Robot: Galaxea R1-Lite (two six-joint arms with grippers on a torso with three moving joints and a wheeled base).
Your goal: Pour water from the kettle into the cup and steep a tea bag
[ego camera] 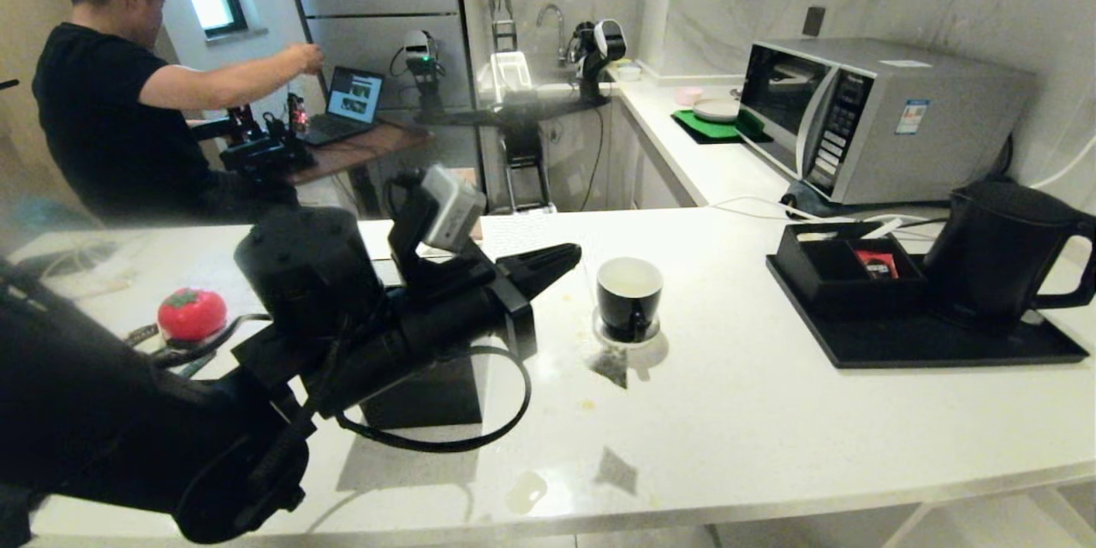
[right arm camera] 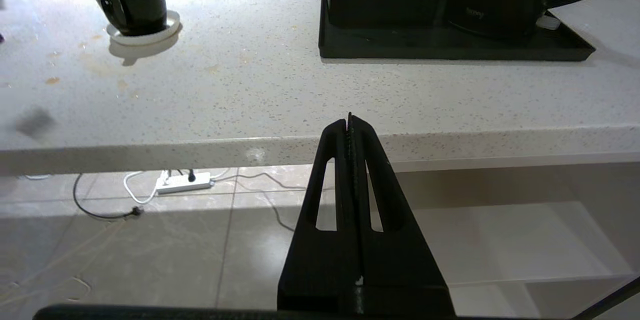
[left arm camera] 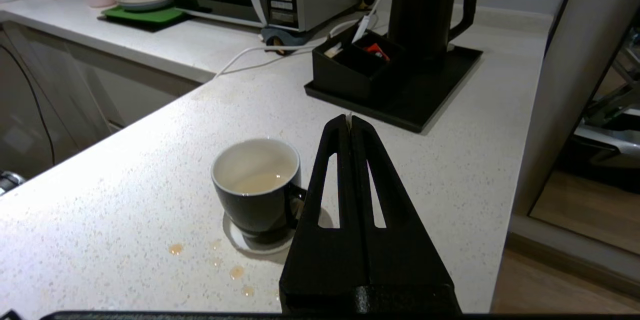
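The black cup (ego camera: 629, 295) stands on its white saucer (ego camera: 599, 334) mid-counter, with pale liquid inside (left arm camera: 257, 182). My left gripper (ego camera: 572, 257) hovers just left of it, shut, and a thin white sliver is pinched at its tips (left arm camera: 348, 117). The dark tea bag (ego camera: 610, 364) hangs below those tips, in front of the saucer, and shows as a grey blur (right arm camera: 32, 122) in the right wrist view. At the right, the black kettle (ego camera: 997, 253) stands on a black tray (ego camera: 925, 347). My right gripper (right arm camera: 349, 119) is shut and empty, low before the counter's front edge.
A black organiser box holding a red sachet (ego camera: 875, 264) shares the tray. Behind it is a microwave (ego camera: 865, 116). A red tomato-shaped object sits at the left, tea drops (left arm camera: 236, 272) lie near the saucer, and a person (ego camera: 111, 94) sits at the back left.
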